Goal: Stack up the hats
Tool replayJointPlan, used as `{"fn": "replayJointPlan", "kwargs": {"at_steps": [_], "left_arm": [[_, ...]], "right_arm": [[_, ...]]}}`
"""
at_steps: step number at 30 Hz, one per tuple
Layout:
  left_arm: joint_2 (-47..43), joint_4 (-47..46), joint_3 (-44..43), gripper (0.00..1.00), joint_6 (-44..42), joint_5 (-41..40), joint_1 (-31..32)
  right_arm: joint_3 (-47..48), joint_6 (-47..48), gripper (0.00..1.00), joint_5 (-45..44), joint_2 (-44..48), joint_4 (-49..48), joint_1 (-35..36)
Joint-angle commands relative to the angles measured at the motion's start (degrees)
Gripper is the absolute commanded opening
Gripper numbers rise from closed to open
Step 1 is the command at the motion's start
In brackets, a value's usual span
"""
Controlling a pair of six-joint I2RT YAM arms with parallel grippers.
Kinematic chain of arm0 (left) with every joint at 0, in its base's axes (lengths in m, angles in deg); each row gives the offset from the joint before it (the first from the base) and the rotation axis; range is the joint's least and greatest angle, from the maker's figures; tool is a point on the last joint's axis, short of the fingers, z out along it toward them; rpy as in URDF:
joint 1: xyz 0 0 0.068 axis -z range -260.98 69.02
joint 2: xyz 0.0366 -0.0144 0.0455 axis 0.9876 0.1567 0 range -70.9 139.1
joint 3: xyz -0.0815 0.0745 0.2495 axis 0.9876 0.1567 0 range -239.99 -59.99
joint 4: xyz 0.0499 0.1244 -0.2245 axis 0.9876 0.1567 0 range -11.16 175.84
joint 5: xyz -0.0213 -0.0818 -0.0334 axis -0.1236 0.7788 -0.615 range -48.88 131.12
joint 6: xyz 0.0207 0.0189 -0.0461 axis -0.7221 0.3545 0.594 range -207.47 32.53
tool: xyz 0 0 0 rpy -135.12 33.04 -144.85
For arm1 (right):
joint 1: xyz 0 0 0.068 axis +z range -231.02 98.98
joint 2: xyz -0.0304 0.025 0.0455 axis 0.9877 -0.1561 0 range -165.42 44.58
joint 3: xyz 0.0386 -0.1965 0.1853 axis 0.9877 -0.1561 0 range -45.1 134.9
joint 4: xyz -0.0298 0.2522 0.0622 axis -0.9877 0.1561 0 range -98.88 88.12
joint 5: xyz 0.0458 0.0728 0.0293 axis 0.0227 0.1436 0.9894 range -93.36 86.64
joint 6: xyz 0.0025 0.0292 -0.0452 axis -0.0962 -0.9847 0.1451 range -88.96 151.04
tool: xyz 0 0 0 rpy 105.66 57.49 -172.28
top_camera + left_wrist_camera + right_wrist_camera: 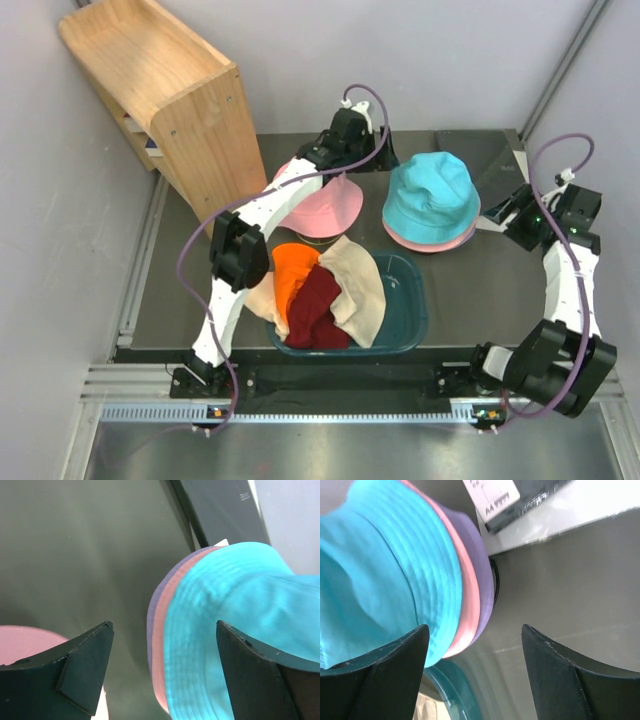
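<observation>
Teal hat (432,195) sits atop peach hat (470,610) and lavender hat (482,570), right of centre overhead. Pink hat (338,205) lies upper centre. Orange hat (293,268), maroon hat (318,305) and beige hat (360,285) crowd the tub (415,312), lower centre. Left gripper (163,627) gapes wide, empty; right gripper (475,628) too.

Back left, a light wooden open-topped shelf unit (160,90) stands at the corner of the dark grey worktop (480,290). Front and centre sits a dark teal rectangular plastic tub (408,305). Back right lies a flat dark panel (485,158), white printed label (492,497) at its edge. A slotted metal rail (330,411) runs along the near edge.
</observation>
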Motion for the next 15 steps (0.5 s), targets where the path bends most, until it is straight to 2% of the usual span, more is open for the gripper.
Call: {"fn": "replayJointPlan", "kwargs": {"at_steps": [1,4,5,8,11,12,15], "left_arm": [[-9.4,-1.0,2.8,0.89,-0.1,-0.7,-1.1],[-12.7,-3.3,7.4,0.89,1.3,0.6,-0.8],[-13.4,-3.7,9.1,0.89,1.3,1.0,-0.6],[-15.9,-3.7,10.7,0.89,-0.9,0.3,1.0],[-17.4,-0.4,9.2,0.89,-0.8,-1.5,3.4],[-18.6,0.2,9.3,0.89,-0.9,-2.0,4.9],[-20.7,0.1,11.7,0.89,-1.2,-2.0,7.1]], "right_arm": [[3.7,3.1,0.74,8.7,-4.6,-7.0,-2.6],[5.3,0.0,0.72,19.6,-9.7,-13.2,-2.8],[5.2,-3.7,0.71,21.1,-11.3,-19.4,-2.7],[4.5,-7.7,0.69,24.1,-14.3,-26.7,-2.6],[4.6,-12.2,0.65,26.1,-17.2,-29.1,-1.0],[4.0,-13.5,0.64,26.2,-17.3,-33.9,-0.5],[1.6,-17.0,0.63,25.7,-16.6,-37.5,0.9]]}}
